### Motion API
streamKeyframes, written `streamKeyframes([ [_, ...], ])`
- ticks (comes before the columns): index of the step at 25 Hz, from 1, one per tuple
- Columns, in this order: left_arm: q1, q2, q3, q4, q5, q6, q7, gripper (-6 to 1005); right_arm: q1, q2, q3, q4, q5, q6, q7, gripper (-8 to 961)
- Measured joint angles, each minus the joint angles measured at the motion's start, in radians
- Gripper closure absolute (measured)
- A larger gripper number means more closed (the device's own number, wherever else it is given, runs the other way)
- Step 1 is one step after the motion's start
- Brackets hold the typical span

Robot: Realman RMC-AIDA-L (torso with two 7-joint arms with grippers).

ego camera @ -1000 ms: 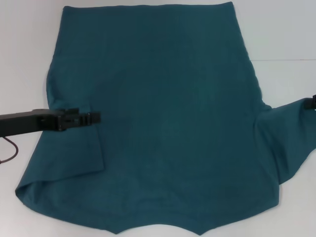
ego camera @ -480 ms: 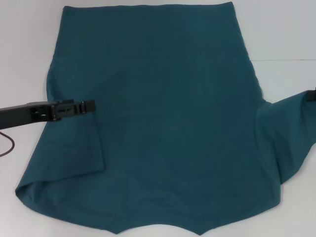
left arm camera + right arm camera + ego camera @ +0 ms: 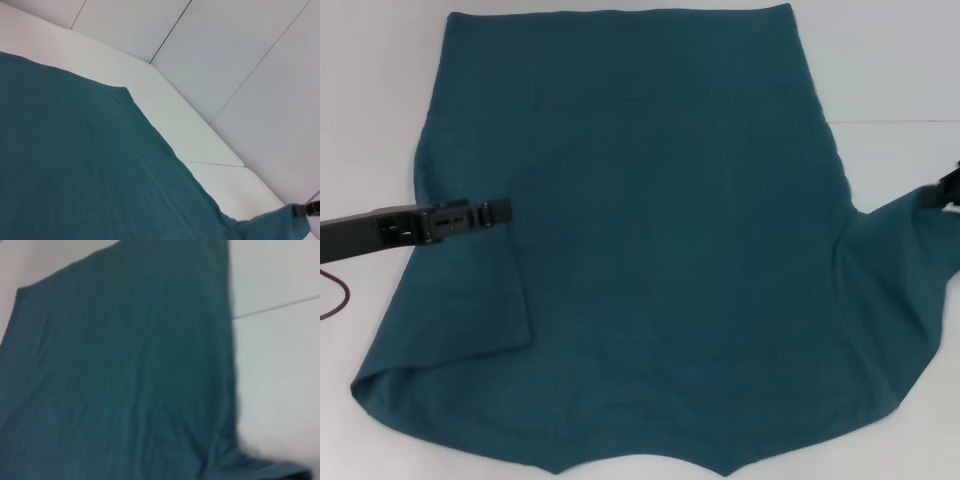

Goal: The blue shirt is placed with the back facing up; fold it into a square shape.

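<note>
Shirt: blue shirt (image 3: 660,230) flat on worktop (image 3: 890,60) | left claw (image 3: 498,210) over folded-in sleeve, open and empty | right claw (image 3: 948,190) clamped on lifted right sleeve.

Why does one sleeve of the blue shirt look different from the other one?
The left sleeve is folded inward, lying flat on the blue shirt; the right sleeve sticks outward, lifted at its tip. The left tool hovers over its sleeve's top; the right tool sits at its sleeve's tip by the picture edge. Both sleeves are plain teal.
</note>
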Motion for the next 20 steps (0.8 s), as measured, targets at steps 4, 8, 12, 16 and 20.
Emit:
streamKeyframes([
  [4,0.003,0.001,0.000,0.000,-0.009,-0.003,0.000,82,0.019,0.033,-0.024,0.011,0.004,-0.028,-0.001,951],
  [8,0.003,0.002,-0.001,0.002,-0.012,-0.005,0.000,82,0.053,0.067,-0.045,0.012,0.005,-0.057,-0.001,950],
  [12,0.003,0.001,-0.025,0.002,-0.021,-0.009,0.000,82,0.087,0.088,-0.089,0.013,0.005,-0.069,0.016,950],
  [16,0.006,0.001,-0.079,-0.002,-0.036,-0.020,0.000,82,0.113,0.099,-0.100,0.023,0.002,-0.049,0.037,950],
  [20,0.008,0.000,-0.121,-0.004,-0.038,-0.027,-0.001,82,0.127,0.105,-0.102,0.049,0.001,-0.023,0.050,950],
])
